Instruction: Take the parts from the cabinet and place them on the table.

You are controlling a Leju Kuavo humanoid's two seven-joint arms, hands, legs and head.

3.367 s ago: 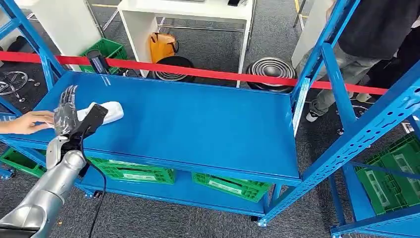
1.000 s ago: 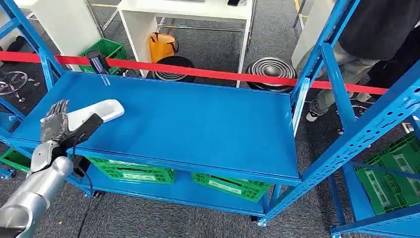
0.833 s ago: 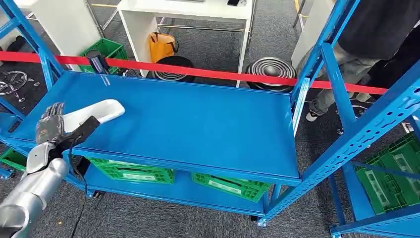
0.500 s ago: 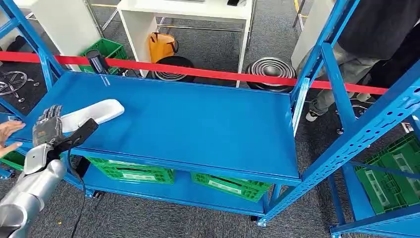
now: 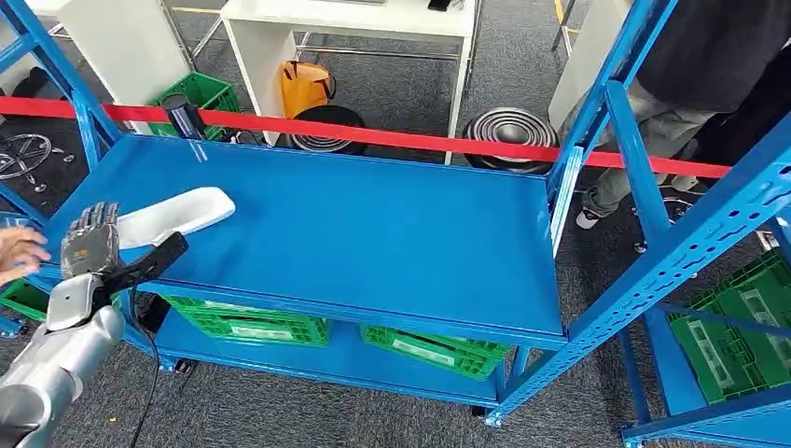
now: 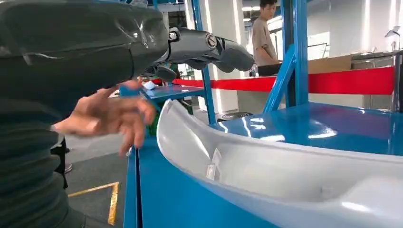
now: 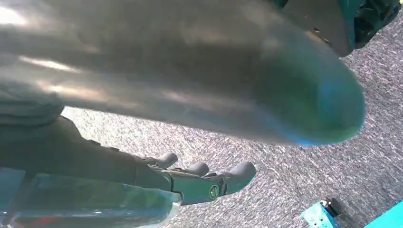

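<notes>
One white part lies on the top shelf of the blue rack, near its left end, long and curved like a shallow scoop. In the left wrist view the same part fills the lower area, hollow side up, resting on the glossy blue surface.

The left hand stands at the shelf's left front corner, just beside the near end of the part, fingers up and spread apart, holding nothing. Whether it touches the part cannot be told. In the left wrist view its dark fingers reach out over the part without closing on it. One person's hand comes in from the left edge, close to the robot's hand — blurred in the left wrist view.

The right hand hangs over grey carpet, its fingers loosely extended with nothing in them.

Under the top shelf, two green crates sit side by side on the lower shelf; a third green crate sits in the rack on the right, and a fourth stands on the floor behind. One red tape runs across behind the rack. Beyond it are one white table, one orange bag and two round dark stacks on the floor. A person's legs stand at the upper right.
</notes>
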